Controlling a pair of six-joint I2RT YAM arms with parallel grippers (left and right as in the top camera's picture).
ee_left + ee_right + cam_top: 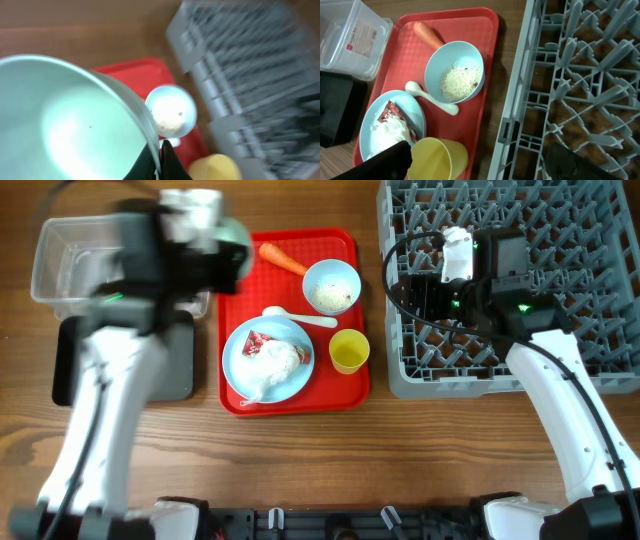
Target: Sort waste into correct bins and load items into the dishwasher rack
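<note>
Left fingers (174,162) pinch pale bowl (65,120) rim; clear tub (335,47) label (363,36) unreadable.

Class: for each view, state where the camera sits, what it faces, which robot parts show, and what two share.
Overhead: above, looking down on red tray and rack; left arm, right arm show.
Left wrist: beside held bowl, facing rice bowl; jaws pinch held bowl's rim.
Right wrist: over rack, facing red tray; open jaws show.
Wrist views share: rice bowl.
</note>
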